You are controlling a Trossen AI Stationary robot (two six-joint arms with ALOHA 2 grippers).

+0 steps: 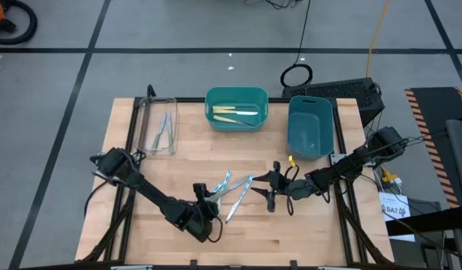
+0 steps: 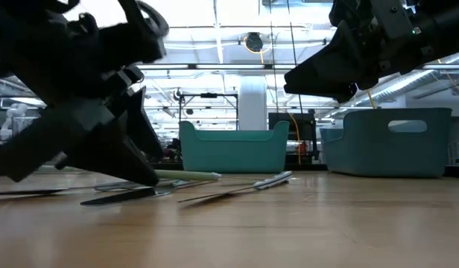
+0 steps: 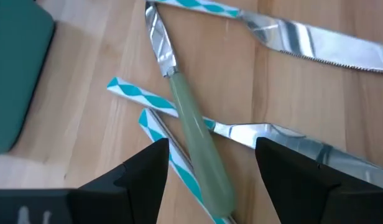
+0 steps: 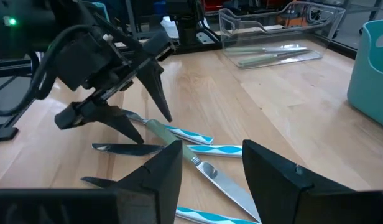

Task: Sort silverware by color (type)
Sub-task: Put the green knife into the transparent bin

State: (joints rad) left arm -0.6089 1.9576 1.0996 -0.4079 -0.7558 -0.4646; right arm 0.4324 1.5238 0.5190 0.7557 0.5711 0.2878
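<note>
The left claw [image 1: 207, 196] stood partly open, tilted down over the loose heap of silverware [image 1: 229, 191] near the middle of the wooden counter [image 1: 291, 232], its two dark fingers [image 3: 132, 180] set either side of a pale green-handled utensil [image 3: 194, 134] and gripping nothing. In the left wrist view that pale green handle lay across two blue-and-white striped handles [image 3: 142, 99], with a serrated knife blade [image 3: 309, 40] lying beyond them; the fingertips were close to the handle, though contact could not be told. The right claw [image 1: 271, 187] hovered just beside the same heap on its right side, its fingers [image 4: 275, 174] parted and empty, with the striped utensils [image 4: 198, 137] lying flat on the wood ahead of it. From the low view the left claw's tips [image 2: 144, 175] reached down to the counter next to the flat-lying pieces [image 2: 237, 186], while the right arm hung above the surface. At the far edge stood three containers: a clear tray [image 1: 143, 124] on the left holding a few pale utensils [image 1: 165, 129], a teal bin [image 1: 236, 94] in the middle holding yellow-handled pieces [image 1: 235, 114], and a blue bin [image 1: 294, 131] to the right.
</note>
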